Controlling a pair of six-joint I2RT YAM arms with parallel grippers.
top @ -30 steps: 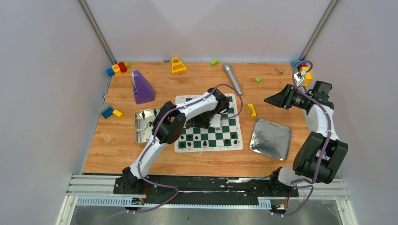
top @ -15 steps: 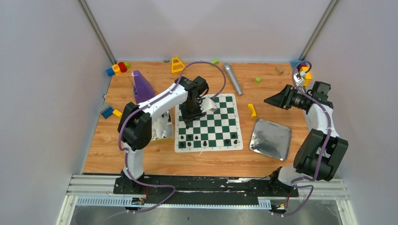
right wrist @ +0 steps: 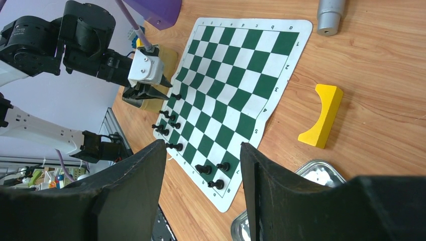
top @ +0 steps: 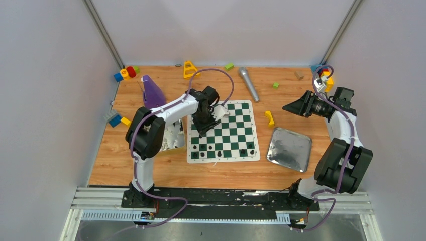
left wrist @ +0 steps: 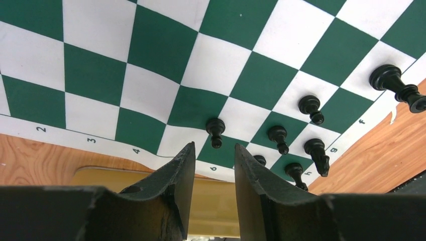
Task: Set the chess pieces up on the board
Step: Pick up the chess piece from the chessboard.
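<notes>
Left gripper (left wrist: 213, 150) is shown low over the board (left wrist: 93, 75) near its edge, jaws apart with nothing between them. A black pawn (left wrist: 216, 131) stands just ahead of the fingertips (left wrist: 187, 153), and further black chess pieces (left wrist: 278, 135) are grouped to its right. The right gripper (right wrist: 202, 145) is held well off, likewise parted and empty. Setup is judged early: one side is partly filled, and no white piece is seen on the squares.
</notes>
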